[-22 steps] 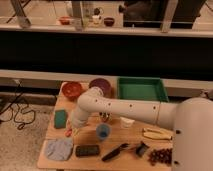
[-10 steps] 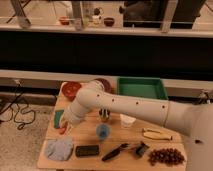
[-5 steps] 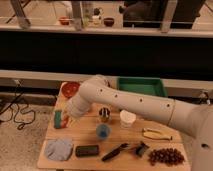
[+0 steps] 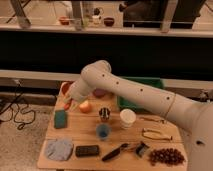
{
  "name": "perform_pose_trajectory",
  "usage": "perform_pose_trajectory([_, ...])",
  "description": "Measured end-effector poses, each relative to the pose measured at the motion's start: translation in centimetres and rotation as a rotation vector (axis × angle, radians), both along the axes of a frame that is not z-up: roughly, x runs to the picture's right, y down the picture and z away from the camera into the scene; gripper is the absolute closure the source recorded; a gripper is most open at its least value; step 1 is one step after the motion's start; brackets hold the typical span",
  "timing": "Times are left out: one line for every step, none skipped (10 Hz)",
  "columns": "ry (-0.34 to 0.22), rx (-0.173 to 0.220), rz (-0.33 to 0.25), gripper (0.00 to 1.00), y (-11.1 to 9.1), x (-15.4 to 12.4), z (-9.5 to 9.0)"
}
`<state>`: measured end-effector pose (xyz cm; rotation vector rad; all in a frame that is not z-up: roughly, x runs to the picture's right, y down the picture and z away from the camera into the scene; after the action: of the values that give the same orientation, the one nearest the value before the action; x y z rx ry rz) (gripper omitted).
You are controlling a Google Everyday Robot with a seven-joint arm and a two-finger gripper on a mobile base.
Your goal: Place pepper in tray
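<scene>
The claw hangs high over the far-left part of the table, at the end of the white arm that reaches in from the right. It is nearly shut, most likely closed on something. A small orange-red shape at its tip, likely the pepper, sits in the claw; its long axis cannot be read. Just right of the claw lies a round orange fruit. Farther right and a little behind, partly hidden by the arm, stands the tray. So the carry would run rightward and slightly back from the claw, passing over the fruit.
</scene>
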<state>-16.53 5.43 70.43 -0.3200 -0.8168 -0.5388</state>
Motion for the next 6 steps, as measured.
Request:
perform_pose_trajectory([0.014, 0.004, 0.029, 0.98, -0.36, 1.48, 0.54])
perform_pose_trajectory([0.020, 0.005, 0.042, 0.98, -0.47, 2.15, 0.77])
perform_pose_trajectory([0.016, 0.004, 0.039, 0.98, -0.39, 1.90, 0.75])
perform_pose_trajectory([0.016, 0.005, 0.039, 0.98, -0.38, 1.88, 0.72])
perform_pose_trajectory([0.019, 0.005, 0.042, 0.98, -0.43, 2.12, 0.78])
perform_pose_trajectory([0.017, 0.004, 0.040, 0.98, -0.40, 1.98, 0.75])
